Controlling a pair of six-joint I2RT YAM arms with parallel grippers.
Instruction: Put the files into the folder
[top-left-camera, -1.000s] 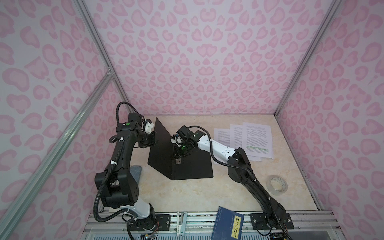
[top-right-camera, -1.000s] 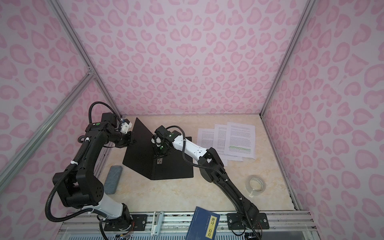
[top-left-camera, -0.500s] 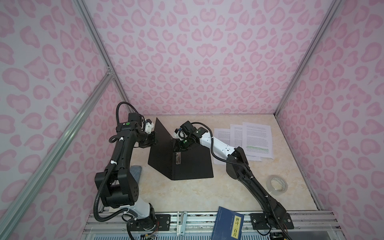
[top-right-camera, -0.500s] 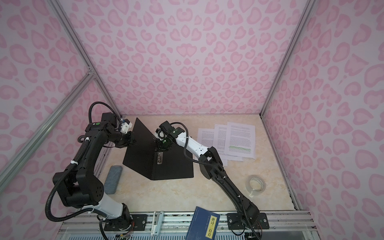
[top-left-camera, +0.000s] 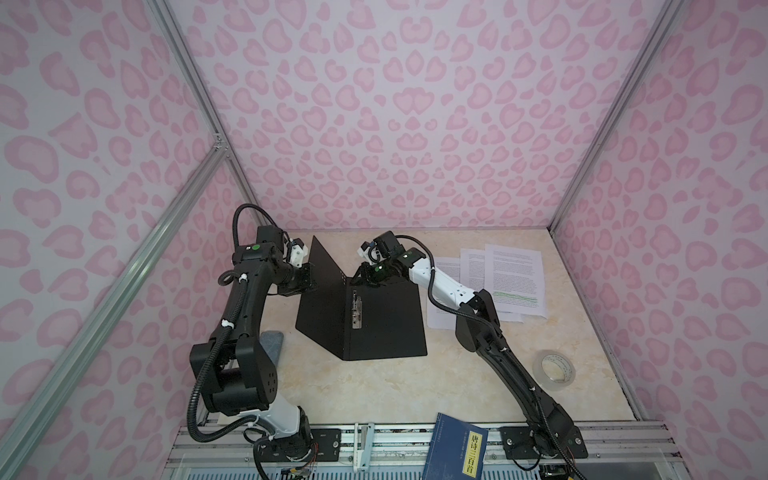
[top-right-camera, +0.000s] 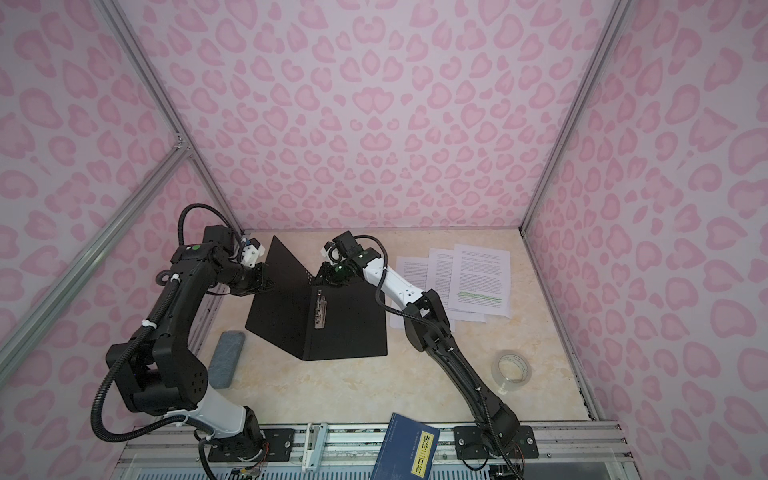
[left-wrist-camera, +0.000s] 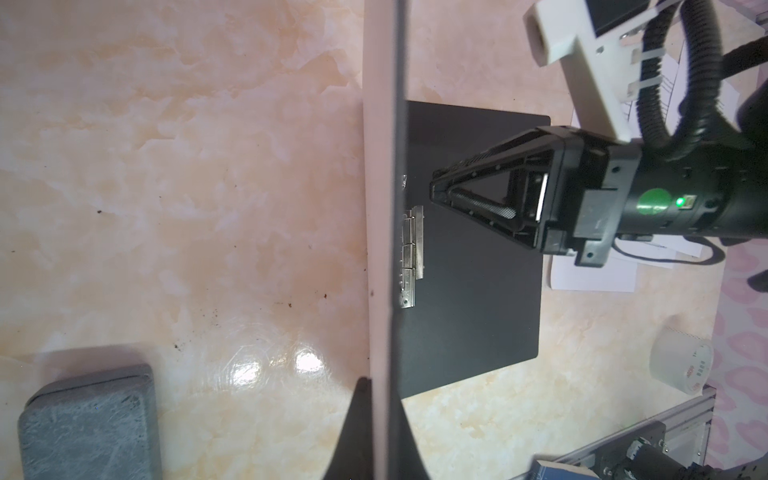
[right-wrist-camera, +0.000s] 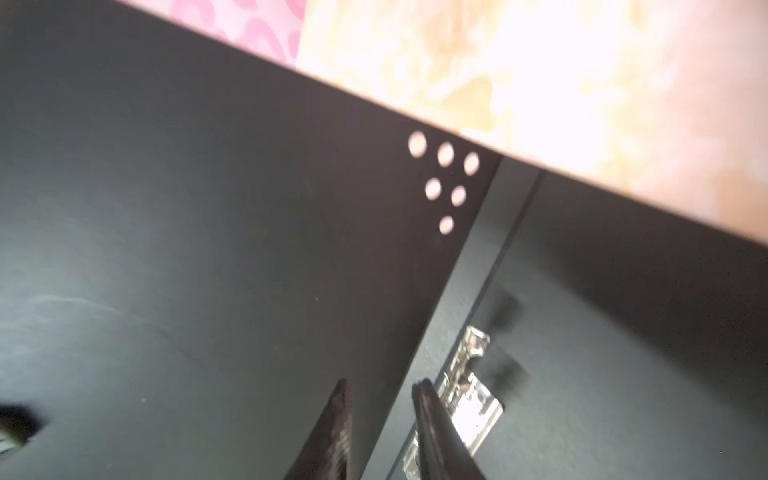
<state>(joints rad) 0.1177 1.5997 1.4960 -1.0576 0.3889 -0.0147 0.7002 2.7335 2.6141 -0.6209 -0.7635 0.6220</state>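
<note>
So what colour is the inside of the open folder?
The folder is black inside; it shows best in a top view.

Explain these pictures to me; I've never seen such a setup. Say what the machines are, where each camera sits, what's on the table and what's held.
Two robot arms stand at a table, each ending in a two-fingered gripper. Two pictures look down from overhead; the other two come from cameras on the arms' wrists. The left gripper is shut on the cover of the folder, holding it upright. The right gripper hovers, slightly open and empty, by the metal clip. Three printed sheets, a tape roll, a blue book and a grey block lie nearby.
</note>
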